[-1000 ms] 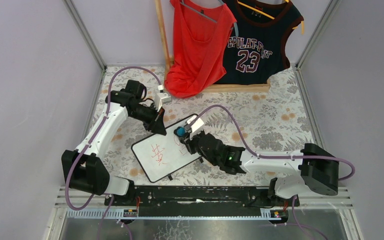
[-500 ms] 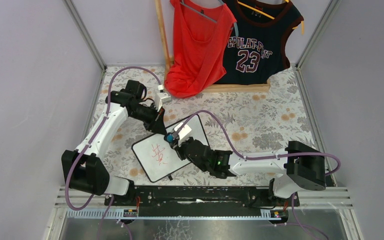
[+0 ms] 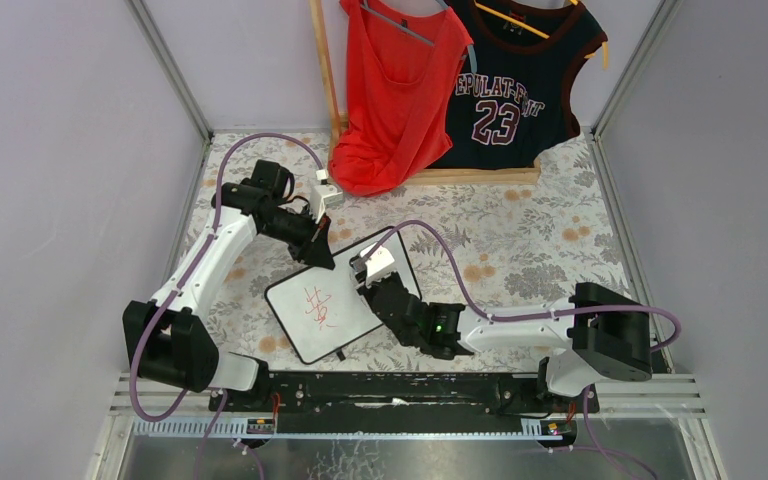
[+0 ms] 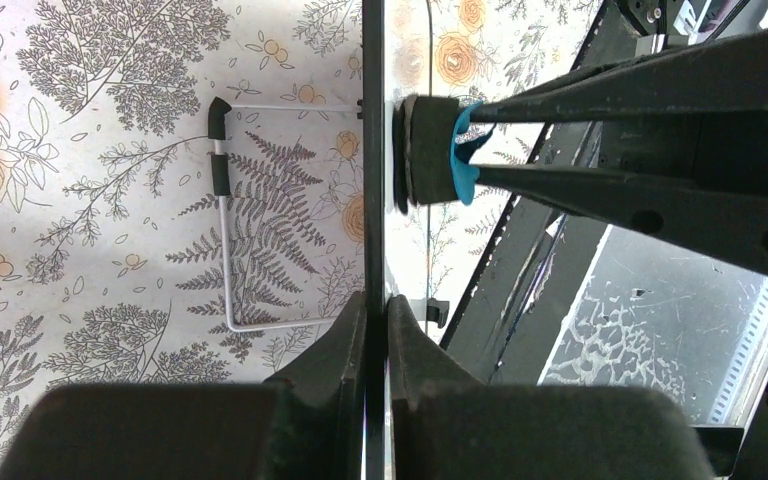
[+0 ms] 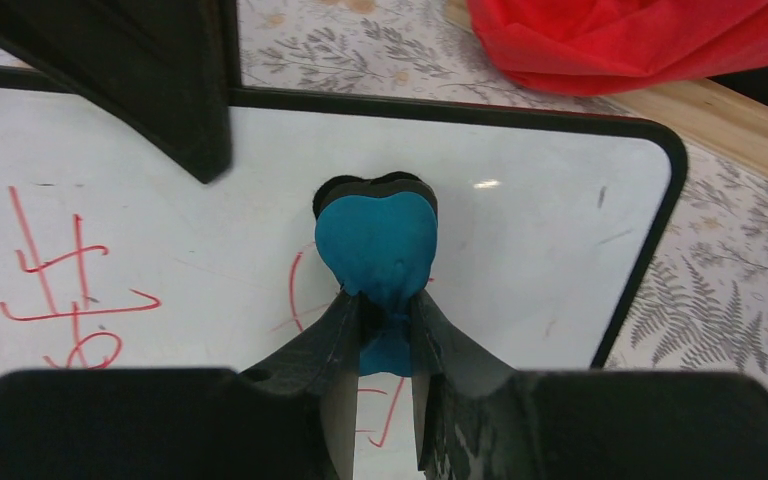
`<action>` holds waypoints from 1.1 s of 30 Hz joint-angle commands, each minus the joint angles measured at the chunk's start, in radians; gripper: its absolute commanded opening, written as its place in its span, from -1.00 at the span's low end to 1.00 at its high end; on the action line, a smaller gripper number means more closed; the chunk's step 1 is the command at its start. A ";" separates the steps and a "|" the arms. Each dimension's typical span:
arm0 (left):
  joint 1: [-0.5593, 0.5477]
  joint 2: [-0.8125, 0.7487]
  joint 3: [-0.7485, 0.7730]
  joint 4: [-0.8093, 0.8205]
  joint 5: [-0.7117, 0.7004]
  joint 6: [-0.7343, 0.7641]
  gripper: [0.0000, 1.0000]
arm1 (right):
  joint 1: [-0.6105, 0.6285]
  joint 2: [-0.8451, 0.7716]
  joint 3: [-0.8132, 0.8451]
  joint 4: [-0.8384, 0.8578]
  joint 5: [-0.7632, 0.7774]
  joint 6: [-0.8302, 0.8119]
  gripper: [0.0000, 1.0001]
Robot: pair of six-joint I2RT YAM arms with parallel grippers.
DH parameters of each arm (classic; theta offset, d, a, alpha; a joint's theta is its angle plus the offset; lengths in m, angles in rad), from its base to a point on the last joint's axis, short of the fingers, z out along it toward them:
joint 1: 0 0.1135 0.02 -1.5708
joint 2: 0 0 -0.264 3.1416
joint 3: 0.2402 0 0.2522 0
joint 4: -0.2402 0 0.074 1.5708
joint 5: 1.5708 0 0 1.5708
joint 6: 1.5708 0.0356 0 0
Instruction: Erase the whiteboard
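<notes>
Right wrist view: right gripper (image 5: 385, 300) is clamped shut on the blue eraser (image 5: 375, 240), its pad pressed on the whiteboard (image 5: 540, 250). The left gripper (image 4: 375, 305) is pinched closed on the board's far edge, steadying it (board sits on the floral table (image 3: 520, 230), between both arms). Wiping step in hand. 2 patches of red marks (image 5: 70, 290) remain, so next should be a firm sweep across them.

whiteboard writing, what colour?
Red writing on the white whiteboard; it shows best in the right wrist view.
</notes>
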 commanded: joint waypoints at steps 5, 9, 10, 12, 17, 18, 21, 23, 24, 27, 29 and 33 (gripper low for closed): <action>-0.025 0.012 -0.047 -0.004 -0.088 0.045 -1.00 | -0.005 -0.017 -0.012 -0.021 0.127 0.009 -1.00; -0.024 0.014 -0.049 -0.005 -0.087 0.045 -1.00 | -0.001 0.001 -0.016 0.032 -0.003 0.027 -1.00; -0.025 0.015 -0.050 -0.005 -0.088 0.047 -1.00 | 0.001 0.007 -0.015 0.043 -0.026 0.037 -1.00; -0.024 0.016 -0.053 -0.005 -0.088 0.049 -1.00 | 0.010 0.024 -0.003 0.056 -0.049 0.051 -1.00; -0.026 0.016 -0.059 -0.005 -0.085 0.051 -1.00 | 0.053 0.080 0.050 0.065 -0.084 0.066 -1.00; -0.026 0.016 -0.058 -0.005 -0.086 0.052 -1.00 | 0.061 0.093 0.063 0.065 -0.090 0.069 -1.00; -0.026 0.016 -0.055 -0.005 -0.083 0.052 -1.00 | 0.082 0.124 0.105 0.065 -0.112 0.074 -1.00; -0.026 0.014 -0.055 -0.005 -0.083 0.052 -1.00 | 0.088 0.155 0.122 0.062 -0.119 0.082 -1.00; -0.026 0.014 -0.055 -0.004 -0.083 0.052 -1.00 | 0.088 0.163 0.124 0.057 -0.113 0.091 -1.00; -0.028 0.013 -0.060 -0.005 -0.082 0.053 -1.00 | 0.088 0.161 0.118 0.035 -0.067 0.096 -1.00; -0.027 0.010 -0.064 -0.004 -0.082 0.055 -1.00 | 0.080 0.148 0.100 0.021 -0.042 0.094 -1.00; -0.027 0.016 -0.068 -0.004 -0.078 0.055 -1.00 | 0.043 0.121 0.067 -0.026 -0.008 0.100 -1.00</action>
